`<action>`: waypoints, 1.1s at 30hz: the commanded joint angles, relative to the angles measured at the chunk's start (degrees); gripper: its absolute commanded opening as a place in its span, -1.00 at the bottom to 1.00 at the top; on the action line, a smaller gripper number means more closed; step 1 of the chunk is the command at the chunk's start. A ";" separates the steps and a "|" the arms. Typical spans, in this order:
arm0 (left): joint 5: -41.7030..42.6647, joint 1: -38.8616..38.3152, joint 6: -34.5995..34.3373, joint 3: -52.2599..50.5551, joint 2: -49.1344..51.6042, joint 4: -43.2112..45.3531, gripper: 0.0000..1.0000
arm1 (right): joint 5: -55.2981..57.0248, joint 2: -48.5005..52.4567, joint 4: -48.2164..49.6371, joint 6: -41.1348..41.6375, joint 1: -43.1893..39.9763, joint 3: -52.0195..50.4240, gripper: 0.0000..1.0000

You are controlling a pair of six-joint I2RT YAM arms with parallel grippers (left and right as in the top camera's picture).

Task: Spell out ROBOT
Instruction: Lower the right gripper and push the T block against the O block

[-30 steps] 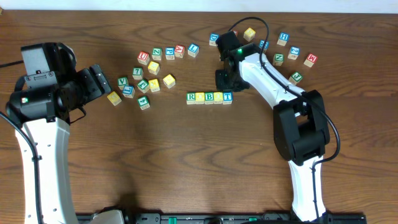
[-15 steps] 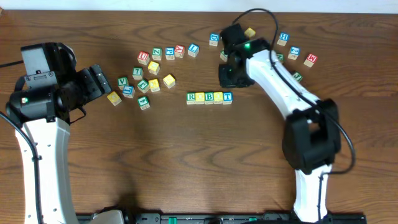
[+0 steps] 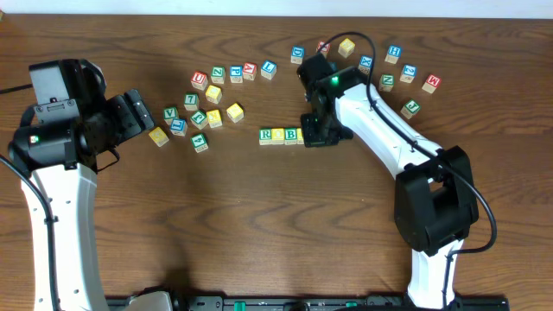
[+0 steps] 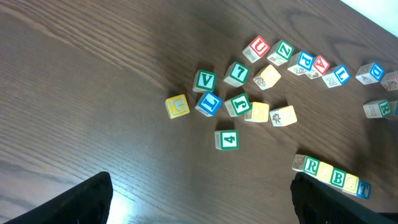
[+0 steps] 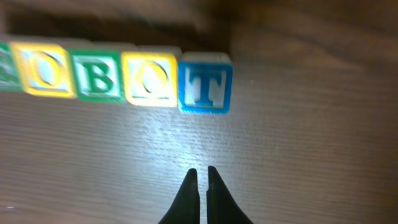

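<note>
Five cubes stand in a line on the table, reading R [image 4: 311, 166], O [image 5: 45, 70], B [image 5: 98, 74], O [image 5: 149, 78], T [image 5: 205, 83]. From overhead only the R [image 3: 266, 135], the first O [image 3: 278, 135] and the B [image 3: 291, 135] show; the right arm hides the others. My right gripper [image 5: 200, 174] is shut with nothing between its fingers, its tips just in front of the T cube and apart from it. My left gripper [image 4: 199, 208] stands wide open over bare wood at the far left [image 3: 143, 112], away from the row.
A loose cluster of lettered cubes [image 3: 203, 108] lies left of the row, with a short line of cubes [image 3: 233, 73] behind it. More cubes [image 3: 406, 73] are scattered at the back right, and a yellow one [image 3: 346, 47] sits near the right arm's cable.
My right gripper has swung from behind the row forward and up over its T end, and its jaws have closed fully. The left arm and the cubes have not moved.
</note>
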 commanded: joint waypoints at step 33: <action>-0.55 0.20 -0.68 0.35 0.37 -0.15 0.81 | 3.63 0.74 12.02 6.38 1.31 -8.52 -0.95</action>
